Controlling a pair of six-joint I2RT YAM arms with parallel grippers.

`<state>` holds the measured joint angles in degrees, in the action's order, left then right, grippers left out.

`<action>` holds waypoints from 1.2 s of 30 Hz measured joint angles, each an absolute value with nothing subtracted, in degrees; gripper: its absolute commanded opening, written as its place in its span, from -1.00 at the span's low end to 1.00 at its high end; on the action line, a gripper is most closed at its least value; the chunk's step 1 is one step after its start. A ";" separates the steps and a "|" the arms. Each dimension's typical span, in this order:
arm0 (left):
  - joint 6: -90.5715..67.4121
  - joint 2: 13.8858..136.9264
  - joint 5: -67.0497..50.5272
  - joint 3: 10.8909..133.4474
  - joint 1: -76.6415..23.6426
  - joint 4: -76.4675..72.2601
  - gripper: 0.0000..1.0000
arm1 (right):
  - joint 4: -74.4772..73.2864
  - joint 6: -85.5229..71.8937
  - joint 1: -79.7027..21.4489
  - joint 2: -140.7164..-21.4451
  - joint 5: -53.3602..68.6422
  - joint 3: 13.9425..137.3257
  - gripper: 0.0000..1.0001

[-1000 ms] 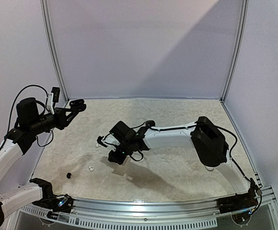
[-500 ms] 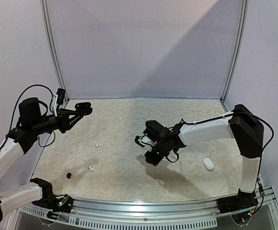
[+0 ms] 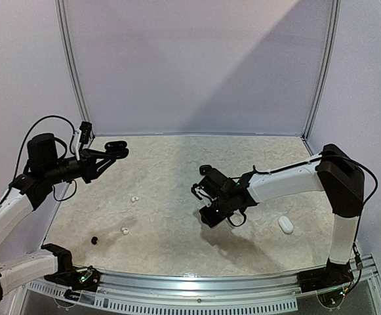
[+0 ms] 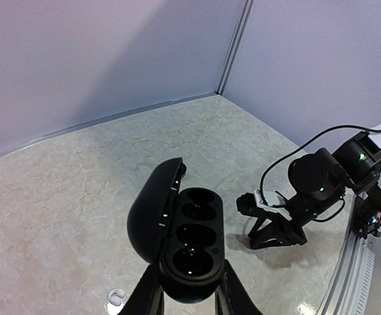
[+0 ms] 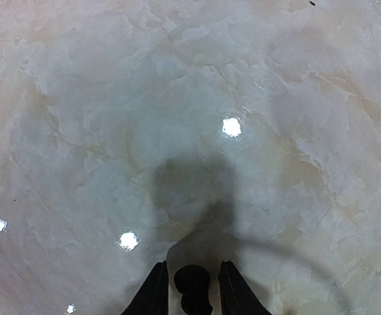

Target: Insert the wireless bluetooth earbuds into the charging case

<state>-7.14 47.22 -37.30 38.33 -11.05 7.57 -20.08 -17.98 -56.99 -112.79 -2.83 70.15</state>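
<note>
L jaws clamped on open charging case (image 4: pixel 191 244); R jaws slightly apart, black earbud (image 5: pixel 192 283) loose between, case well apart to their left. Could've dropped bud onto desk (image 5: pixel 275 98) pre-insert: no firm pinch.

text in view: none that you can read in any of the three views.
charging case (image 4: pixel 189 246): lid and shell show you no legible lettering or logo.
right arm (image 4: pixel 315 180), beyond the charging case: any marking is too small for you to read.
</note>
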 measured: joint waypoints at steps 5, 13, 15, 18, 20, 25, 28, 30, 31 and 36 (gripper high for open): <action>-7.01 47.27 -37.32 38.33 -11.05 7.57 -1.00 | -20.16 -17.74 -56.99 -112.77 -2.76 70.17 -0.45; -6.39 47.29 -37.30 38.52 -11.05 7.64 -1.00 | -23.03 -15.99 -56.99 -112.62 -2.46 70.96 -0.45; -6.22 47.29 -37.30 38.52 -11.05 7.66 -1.00 | -23.94 -15.53 -56.99 -112.42 -2.46 70.98 -0.45; -5.98 47.31 -37.30 38.52 -11.05 7.66 -1.00 | -25.04 -15.09 -56.99 -112.09 -2.46 71.00 -0.46; -5.89 47.31 -37.30 38.52 -11.05 7.68 -1.00 | -25.78 -14.90 -56.99 -112.03 -2.46 71.35 -0.46; -5.76 47.40 -37.30 38.52 -11.05 7.68 -1.00 | -26.30 -14.09 -56.99 -112.03 -2.44 73.21 -0.54; -5.69 47.40 -37.30 38.52 -11.05 7.70 -1.00 | -26.37 -13.54 -56.99 -112.03 -2.35 73.97 -0.63; -5.61 47.40 -37.30 38.52 -11.05 7.73 -1.00 | -26.61 -13.26 -56.99 -112.03 -2.07 74.28 -0.67; -5.56 47.40 -37.30 38.52 -11.05 7.75 -1.00 | -26.68 -13.06 -56.99 -112.03 -1.96 74.35 -0.67; -5.32 47.40 -37.30 38.52 -11.05 7.90 -1.00 | -27.42 -12.82 -56.99 -112.03 -1.43 74.52 -0.67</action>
<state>-5.32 47.40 -37.30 38.52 -11.05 7.90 -27.42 -12.82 -56.99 -112.03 -1.43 74.52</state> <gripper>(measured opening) 0.238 0.168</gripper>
